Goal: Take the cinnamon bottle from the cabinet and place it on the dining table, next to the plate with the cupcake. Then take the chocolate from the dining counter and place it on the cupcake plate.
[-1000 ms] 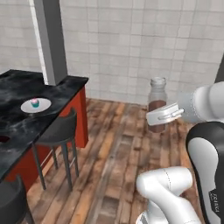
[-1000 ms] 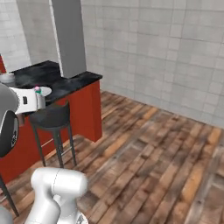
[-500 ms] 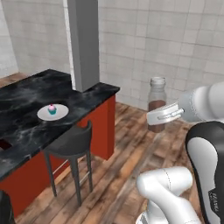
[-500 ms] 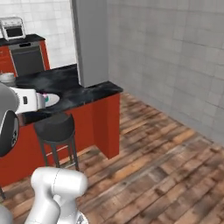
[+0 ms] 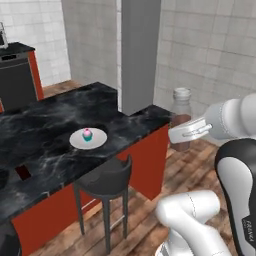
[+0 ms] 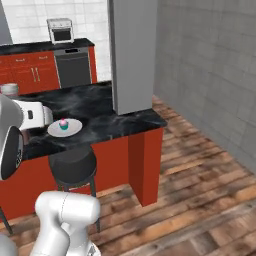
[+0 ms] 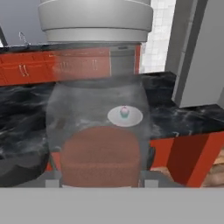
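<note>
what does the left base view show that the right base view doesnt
Left base view alone: most of the small clear cinnamon bottle with reddish-brown contents and grey cap, upright in the pincer and held above the wooden floor, and a small dark reddish-brown chocolate bar lying on the marble. Right base view alone: most of the red base cabinets and of the white appliance on the far counter. Shared: the glossy black marble island, the round white plate bearing the pink-frosted cupcake, the black stool and the grey pillar.
</note>
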Robot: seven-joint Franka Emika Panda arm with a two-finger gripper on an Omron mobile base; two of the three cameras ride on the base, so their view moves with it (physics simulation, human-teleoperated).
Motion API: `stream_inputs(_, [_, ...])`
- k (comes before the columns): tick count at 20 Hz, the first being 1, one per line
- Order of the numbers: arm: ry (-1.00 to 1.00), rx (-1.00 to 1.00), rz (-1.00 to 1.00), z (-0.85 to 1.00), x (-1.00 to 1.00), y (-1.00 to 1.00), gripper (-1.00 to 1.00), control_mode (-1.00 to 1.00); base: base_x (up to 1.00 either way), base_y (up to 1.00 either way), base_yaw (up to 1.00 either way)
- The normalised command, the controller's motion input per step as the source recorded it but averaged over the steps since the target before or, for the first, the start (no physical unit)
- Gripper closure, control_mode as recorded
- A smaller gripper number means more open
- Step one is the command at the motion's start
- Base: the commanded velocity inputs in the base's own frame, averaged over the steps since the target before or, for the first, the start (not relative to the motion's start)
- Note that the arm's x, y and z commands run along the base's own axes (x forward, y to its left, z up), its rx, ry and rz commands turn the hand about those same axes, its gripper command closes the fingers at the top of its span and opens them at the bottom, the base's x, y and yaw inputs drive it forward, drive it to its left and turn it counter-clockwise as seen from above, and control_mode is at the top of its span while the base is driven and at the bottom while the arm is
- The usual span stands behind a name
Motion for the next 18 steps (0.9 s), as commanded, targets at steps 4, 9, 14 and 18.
stream_inputs(4, [0.0,0.0,0.0,0.0,0.0,0.0,1.0,1.0,0.61,0.0,0.36])
stream_inputs(9, [0.0,0.0,0.0,0.0,0.0,0.0,1.0,1.0,0.55,0.04,0.43])
stream_inputs(14, [0.0,0.0,0.0,0.0,0.0,0.0,1.0,1.0,0.45,0.0,0.17])
stream_inputs(18, [0.0,0.0,0.0,0.0,0.0,0.0,1.0,1.0,0.49,0.02,0.18])
